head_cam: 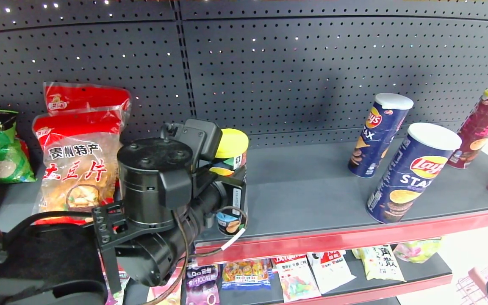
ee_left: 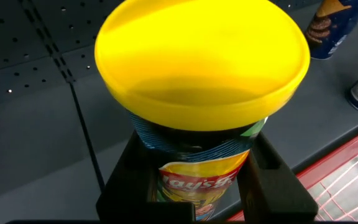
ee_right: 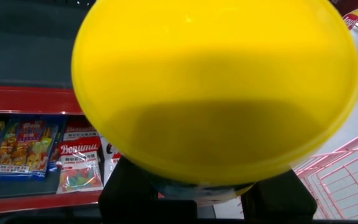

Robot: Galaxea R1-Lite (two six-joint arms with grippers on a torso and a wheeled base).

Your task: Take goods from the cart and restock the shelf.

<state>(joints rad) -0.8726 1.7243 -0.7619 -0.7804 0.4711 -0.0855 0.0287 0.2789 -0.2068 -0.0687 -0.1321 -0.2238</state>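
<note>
My left gripper (ee_left: pixel 204 186) is clamped around the waist of a yellow-lidded can (head_cam: pixel 232 146). It holds the can upright over the front of the shelf (head_cam: pixel 311 190), between the red snack bags (head_cam: pixel 79 161) and the blue cans (head_cam: pixel 413 169) — upright, I judge, so it can land on its base. I cannot tell whether it touches down. My right gripper (ee_right: pixel 204 199) grasps a second yellow-lidded can (ee_right: pixel 216 87) lower, by the pink cart (ee_right: pixel 347 180) — likely next in line.

The left tool (head_cam: pixel 229 186) grips a yellow-lidded can (head_cam: pixel 231 146) at the shelf's (head_cam: pixel 303 190) front edge, beside red snack bags (head_cam: pixel 79 161).
</note>
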